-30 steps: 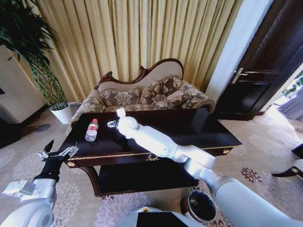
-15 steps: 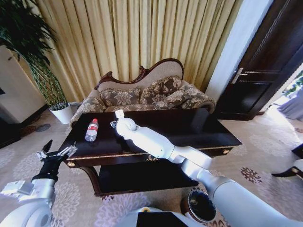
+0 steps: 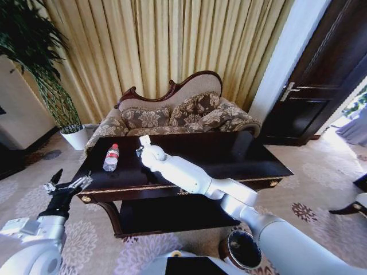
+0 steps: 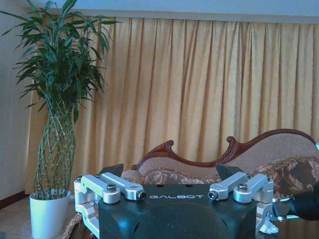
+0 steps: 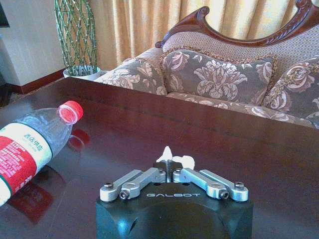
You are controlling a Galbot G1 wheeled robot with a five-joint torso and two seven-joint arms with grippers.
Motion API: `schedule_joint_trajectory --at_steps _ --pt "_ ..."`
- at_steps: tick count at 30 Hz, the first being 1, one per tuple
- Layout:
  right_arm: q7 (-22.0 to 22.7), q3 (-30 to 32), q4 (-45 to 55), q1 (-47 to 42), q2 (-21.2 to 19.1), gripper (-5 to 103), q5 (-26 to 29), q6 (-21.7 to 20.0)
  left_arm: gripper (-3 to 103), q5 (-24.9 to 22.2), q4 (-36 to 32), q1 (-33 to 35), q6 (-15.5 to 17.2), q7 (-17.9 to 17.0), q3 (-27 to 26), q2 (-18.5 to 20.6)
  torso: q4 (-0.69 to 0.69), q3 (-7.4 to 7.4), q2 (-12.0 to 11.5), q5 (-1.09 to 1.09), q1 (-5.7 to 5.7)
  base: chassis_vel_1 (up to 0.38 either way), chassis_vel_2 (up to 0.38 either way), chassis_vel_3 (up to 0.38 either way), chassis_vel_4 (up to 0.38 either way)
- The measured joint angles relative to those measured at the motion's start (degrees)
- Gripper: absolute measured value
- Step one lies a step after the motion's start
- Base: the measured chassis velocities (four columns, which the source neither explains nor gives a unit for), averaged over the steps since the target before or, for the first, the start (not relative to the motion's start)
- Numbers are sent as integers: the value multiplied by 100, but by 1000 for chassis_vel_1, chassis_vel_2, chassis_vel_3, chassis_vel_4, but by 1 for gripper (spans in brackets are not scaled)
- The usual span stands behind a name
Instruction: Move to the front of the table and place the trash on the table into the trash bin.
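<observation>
Right gripper (image 5: 171, 167): extended far across the table (image 3: 241, 163) toward its sofa-side edge; fingers drawn together on a white paper wad (image 5: 174, 160), pinched just above the glossy top, presumably so the scrap could be carried clear without scraping the wood. Wad: small, crumpled, poking out past the fingertips; whether resting on the table or lifted free of it could not be told. Plastic bottle (image 3: 110, 157): clear, red-capped, red-labelled, lying on its side on the table's left part, beside the gripper and apart from it; untouched, evidently left for a separate trip. Trash bin (image 3: 243, 248): round, dark, black-lined, standing on the carpet below the table's front edge, on the robot's right, close by the working arm's base; mouth open and unobstructed, a short swing back from the table for a drop. Left gripper (image 4: 169, 175): held off the table's left front corner, above the carpet, clear of the table, fingers spread wide with nothing between them; judged idle, kept out of the right arm's path. Sofa (image 3: 172, 117): patterned, behind the table's far edge. Potted plant (image 3: 51, 91): beyond the table's left end.
</observation>
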Motion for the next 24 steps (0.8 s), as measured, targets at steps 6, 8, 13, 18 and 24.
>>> schedule_joint_trajectory --at_steps 6,8,13,18,24 --pt "39 -9 -46 -33 40 0 -48 39 100 -99 72 -1 -35 54 -79 57 0 0 0 0 0 0 0 0 0" --pt "43 -9 -50 -43 47 0 -63 49 100 -120 88 -2 -44 63 -93 71 0 0 0 0 0 0 0 0 0" --pt "135 25 -33 -72 60 0 -96 110 100 -213 172 -27 -63 80 -139 155 0 0 0 0 0 0 0 0 0" --pt "250 147 141 -74 3 0 -135 267 100 -284 257 -97 -66 81 -151 259 0 0 0 0 0 0 0 0 0" --pt "335 340 450 9 -208 0 -315 569 100 -294 347 -173 -95 132 -57 344 1 0 0 0 0 0 0 0 0"
